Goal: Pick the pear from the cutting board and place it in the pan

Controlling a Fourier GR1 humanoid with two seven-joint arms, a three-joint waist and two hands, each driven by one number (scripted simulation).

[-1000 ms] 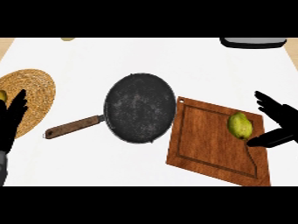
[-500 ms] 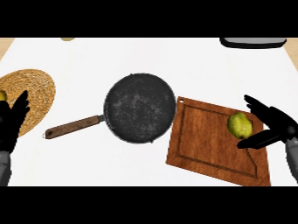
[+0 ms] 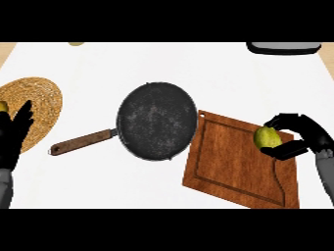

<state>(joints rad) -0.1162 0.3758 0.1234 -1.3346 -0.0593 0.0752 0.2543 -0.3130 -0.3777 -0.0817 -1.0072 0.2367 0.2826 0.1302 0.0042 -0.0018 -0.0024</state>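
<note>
Cutting board (image 3: 231, 171): reddish-brown wood, visible grain, satin finish. Pan (image 3: 157, 120): dark matt metal, speckled grey interior; handle (image 3: 83, 142) brown wood. Round mat (image 3: 35, 105) at the counter's left edge: woven straw, rough. Counter (image 3: 198, 68): white, smooth, matt. Pear (image 3: 266, 138): yellow-green, smooth skin.

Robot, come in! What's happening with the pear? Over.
Right hand curled round pear, on cutting board. Left hand open, resting at left. Pan beside board, nothing blocking.
</note>
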